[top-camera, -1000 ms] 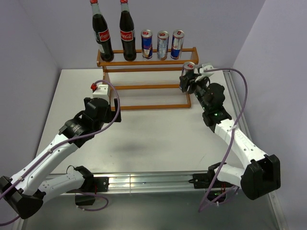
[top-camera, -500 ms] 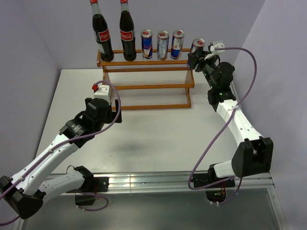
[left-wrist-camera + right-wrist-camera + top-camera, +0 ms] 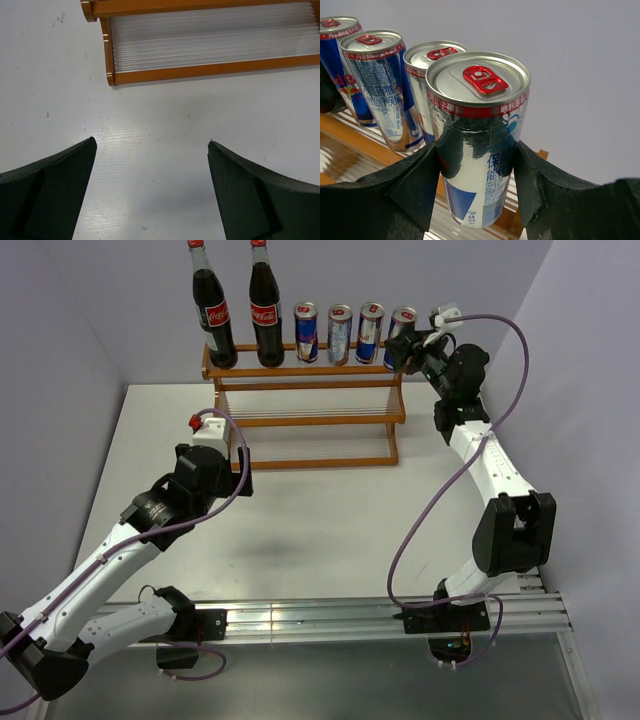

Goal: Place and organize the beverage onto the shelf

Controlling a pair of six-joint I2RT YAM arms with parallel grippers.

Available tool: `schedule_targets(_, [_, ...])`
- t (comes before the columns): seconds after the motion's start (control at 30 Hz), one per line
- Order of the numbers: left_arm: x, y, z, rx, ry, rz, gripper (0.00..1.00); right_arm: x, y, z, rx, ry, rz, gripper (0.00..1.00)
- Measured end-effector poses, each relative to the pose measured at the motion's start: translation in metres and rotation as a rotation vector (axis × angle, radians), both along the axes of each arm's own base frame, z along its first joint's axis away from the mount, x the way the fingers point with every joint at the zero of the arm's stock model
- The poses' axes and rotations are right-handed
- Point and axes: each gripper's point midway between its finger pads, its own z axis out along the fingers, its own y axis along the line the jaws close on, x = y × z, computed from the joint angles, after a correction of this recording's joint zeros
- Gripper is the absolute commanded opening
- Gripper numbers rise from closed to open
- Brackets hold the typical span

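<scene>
The wooden shelf [image 3: 300, 420] stands at the back of the table. On its top tier stand two cola bottles [image 3: 212, 310] [image 3: 265, 308] and three cans [image 3: 306, 333] [image 3: 340, 334] [image 3: 370, 332]. My right gripper [image 3: 404, 343] is shut on a fourth can [image 3: 401, 335], held upright at the right end of the top tier beside the others. In the right wrist view the fingers [image 3: 415, 185] clamp this can [image 3: 477, 135], its base just above the slats. My left gripper [image 3: 232, 465] is open and empty over the bare table, in front of the shelf's lower left corner [image 3: 107, 75].
Grey walls close in the table at the back and sides. A metal rail [image 3: 330, 620] runs along the near edge by the arm bases. The shelf's two lower tiers [image 3: 305, 440] hold nothing.
My right gripper has carried the can up and toward the back, from beside the shelf's right end to the top tier next to the third can. The left arm has barely moved.
</scene>
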Motion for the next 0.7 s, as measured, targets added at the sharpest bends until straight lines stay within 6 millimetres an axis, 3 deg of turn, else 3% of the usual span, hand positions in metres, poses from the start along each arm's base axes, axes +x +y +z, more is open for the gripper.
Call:
schedule_targets(0.27, [-0.002, -0.001, -0.005, -0.001, 0.011, -0.011, 1.0, 0.018, 0.0, -0.015, 0.001, 0.035, 0.065, 0.0])
schedule_targets(0.7, [-0.003, -0.001, -0.005, -0.004, 0.01, -0.015, 0.99, 0.03, 0.009, -0.016, 0.002, 0.027, 0.135, 0.0])
